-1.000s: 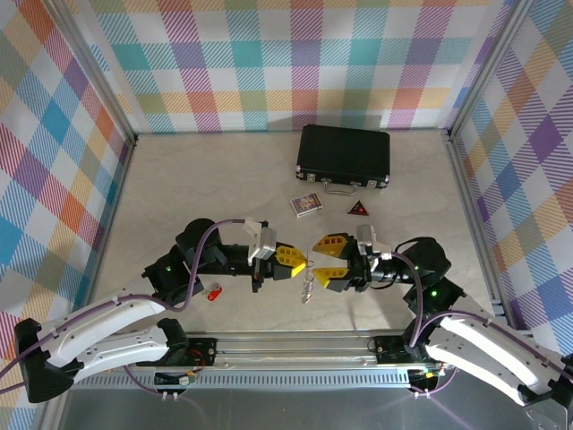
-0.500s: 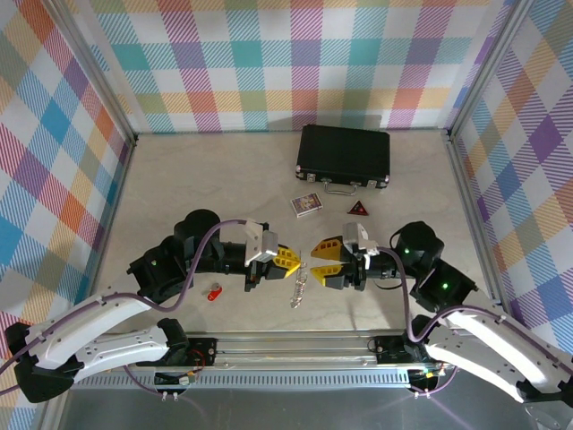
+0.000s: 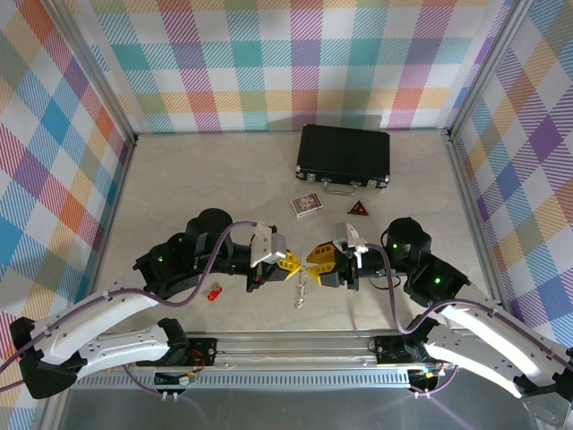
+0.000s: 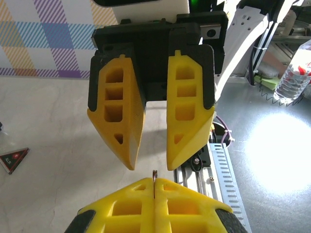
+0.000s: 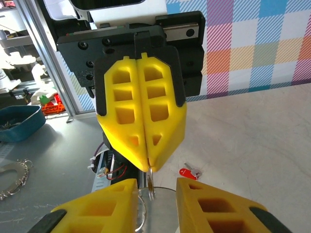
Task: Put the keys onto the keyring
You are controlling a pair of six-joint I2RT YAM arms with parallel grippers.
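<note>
Yellow-fingered left gripper [image 3: 295, 264] clenched, both pads flat against each other with no gap, grasping thin silver wire of keyring [image 3: 303, 288] at the very tips. Seen from above, keyring hanging down from these tips as a small bumpy loop, just below the meeting point of both grippers, over the near part of table [image 3: 179, 197]; contact with the table surface impossible to tell. Facing it tip to tip, right gripper [image 3: 314, 261], released: jaws standing apart, nothing grasped. From right wrist camera, short piece of the wire upright in the gap of these open jaws, touching neither side as far as visible. Red-headed key [image 3: 214, 292] lying flat on table, well apart from keyring, to the left of left gripper, not threaded on the loop. Further back, closed black case [image 3: 345, 157] near the checked wall [image 3: 286, 63], handle turned to the near edge. Just before it, small printed card box [image 3: 307, 205] and dark red triangular piece [image 3: 358, 209], apart from each other.
</note>
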